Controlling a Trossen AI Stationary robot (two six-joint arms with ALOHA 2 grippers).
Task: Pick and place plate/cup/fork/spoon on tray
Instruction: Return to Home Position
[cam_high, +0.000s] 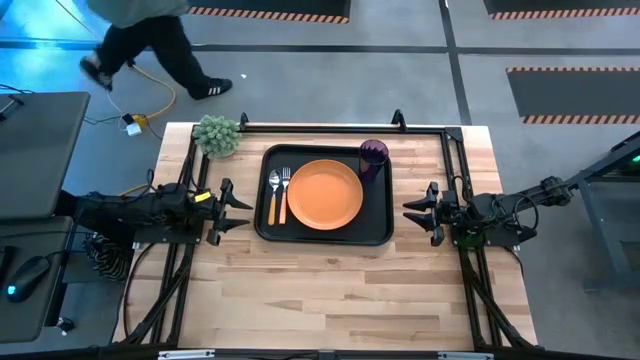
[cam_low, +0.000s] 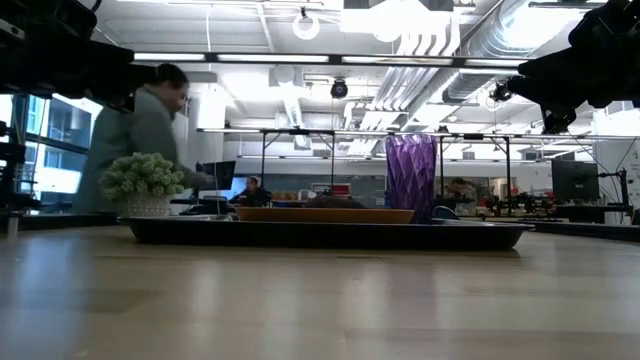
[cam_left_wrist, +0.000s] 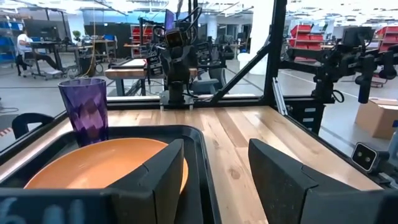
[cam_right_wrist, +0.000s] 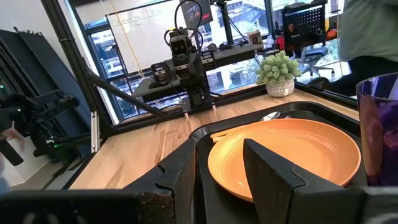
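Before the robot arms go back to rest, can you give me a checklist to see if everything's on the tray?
1. Plate lies flat in the middle of the tray: ok.
2. Cup stands upright in a tray corner, beside the plate: ok.
3. Spoon and fork lie side by side on the tray, next to the plate: ok.
4. Left gripper is open, holds nothing, and is off the tray's edge: ok.
5. Right gripper is open, holds nothing, and is off the opposite edge: ok.
6. Cup is clear of the plate's rim: ok.
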